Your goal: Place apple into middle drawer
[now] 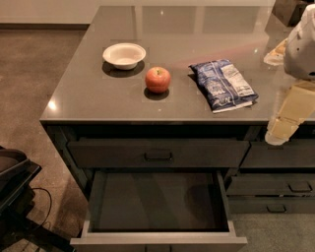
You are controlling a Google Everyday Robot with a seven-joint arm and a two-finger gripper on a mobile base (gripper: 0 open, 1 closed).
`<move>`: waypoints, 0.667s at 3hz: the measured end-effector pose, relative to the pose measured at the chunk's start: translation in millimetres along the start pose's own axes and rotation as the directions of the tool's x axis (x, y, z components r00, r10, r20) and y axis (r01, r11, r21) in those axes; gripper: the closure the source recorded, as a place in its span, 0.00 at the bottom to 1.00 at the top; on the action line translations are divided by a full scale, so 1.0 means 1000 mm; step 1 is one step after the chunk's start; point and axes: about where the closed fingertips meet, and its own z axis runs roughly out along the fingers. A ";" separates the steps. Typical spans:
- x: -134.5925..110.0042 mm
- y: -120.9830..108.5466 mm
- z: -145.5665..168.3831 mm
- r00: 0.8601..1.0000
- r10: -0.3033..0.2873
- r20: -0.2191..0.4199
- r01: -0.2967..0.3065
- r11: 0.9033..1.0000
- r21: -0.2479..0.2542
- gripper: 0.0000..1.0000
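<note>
Hanging at right counter (98, 98) edge, jaws angled downward

Speckled brown floor (29, 74), pale wall (39, 10) behind
Glossy grey countertop (93, 96) over dark cabinet (58, 138) reflects small light spots.

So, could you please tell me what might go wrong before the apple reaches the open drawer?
The claw hangs at the right edge of the counter; reaching for the apple could sweep the chip bag lying between them. Nudged, the round apple might roll toward the white bowl. Dropped from high, it could bounce out of the middle drawer.
</note>
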 end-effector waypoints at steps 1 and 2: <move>0.000 0.000 0.000 1.000 0.000 0.000 0.000 1.000 0.000 0.00; -0.005 -0.010 0.000 0.999 0.018 0.035 -0.020 0.999 0.037 0.00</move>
